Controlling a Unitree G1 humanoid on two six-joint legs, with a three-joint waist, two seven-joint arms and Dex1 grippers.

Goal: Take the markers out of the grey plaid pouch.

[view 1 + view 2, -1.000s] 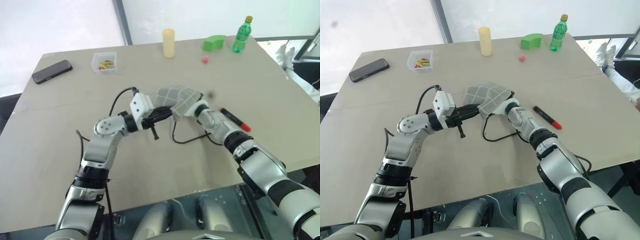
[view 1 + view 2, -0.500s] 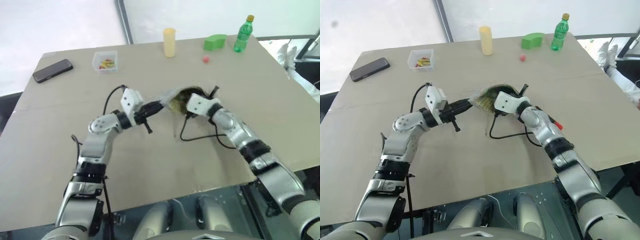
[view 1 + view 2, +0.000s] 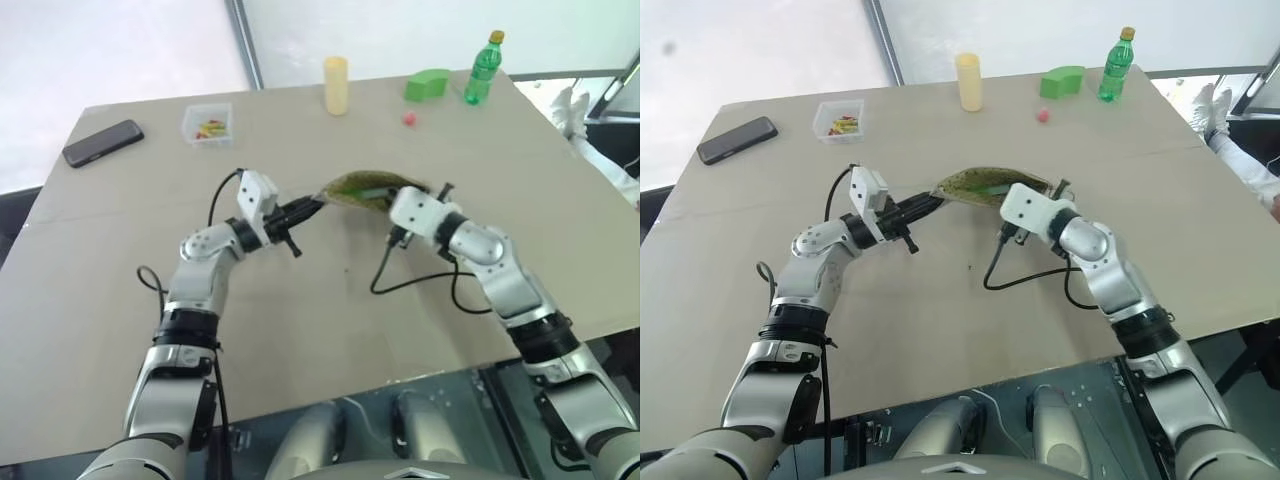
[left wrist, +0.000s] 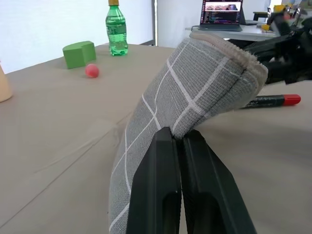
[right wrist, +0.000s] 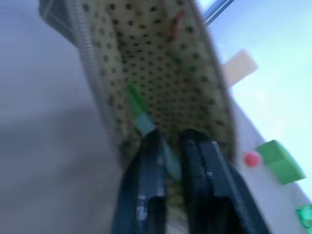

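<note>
The grey plaid pouch (image 3: 350, 183) hangs stretched just above the table's middle, its mouth open on a yellow dotted lining. My left gripper (image 4: 176, 134) is shut on the fabric at the pouch's left end (image 3: 312, 207). My right gripper (image 5: 170, 139) reaches into the mouth from the right. The lime green marker (image 5: 136, 100) lies inside, and its near end runs between the fingers, which are shut on it. The black marker with red ends (image 4: 270, 101) lies on the table beyond the pouch.
Along the far edge stand a yellow cylinder (image 3: 336, 85), a green block (image 3: 428, 84), a red ball (image 3: 410, 119) and a green bottle (image 3: 482, 68). At the far left lie a black phone (image 3: 103, 142) and a clear box (image 3: 209, 124). A black cable (image 3: 420, 280) loops under the right arm.
The pouch has gone from being held bunched to gaping open, lining showing. My right gripper came round from its right end into the mouth. The left gripper shifted slightly left, still holding the fabric.
</note>
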